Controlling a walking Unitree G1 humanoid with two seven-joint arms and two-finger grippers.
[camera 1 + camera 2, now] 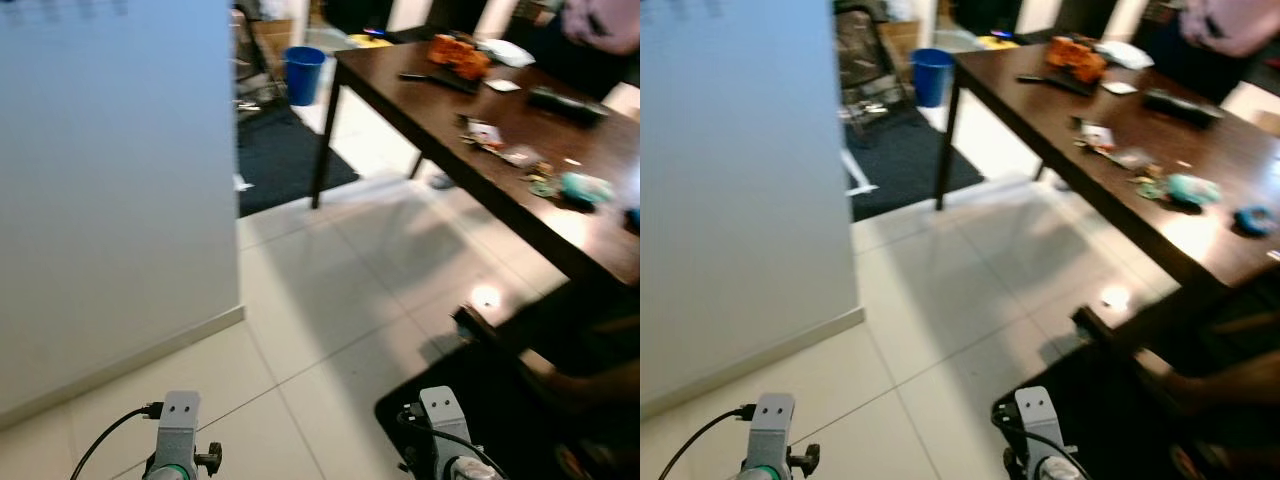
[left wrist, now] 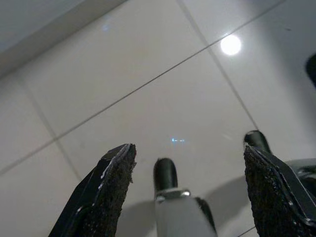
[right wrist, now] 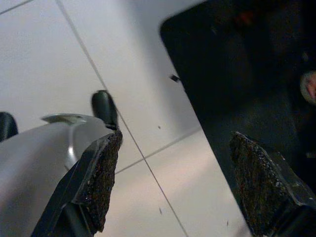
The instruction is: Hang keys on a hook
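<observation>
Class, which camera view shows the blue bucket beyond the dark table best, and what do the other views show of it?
The left eye view shows the bucket about as well as the right eye view: it is about the same size in both, its rim clear beside the table leg. The right eye view shows the same bucket, about as large and also near the top edge. Both wrist views look down at floor tiles, past each open hand.

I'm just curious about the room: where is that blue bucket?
The blue bucket stands on the floor at the far end of the room, beside the dark wooden table's far corner, past the white wall.
</observation>
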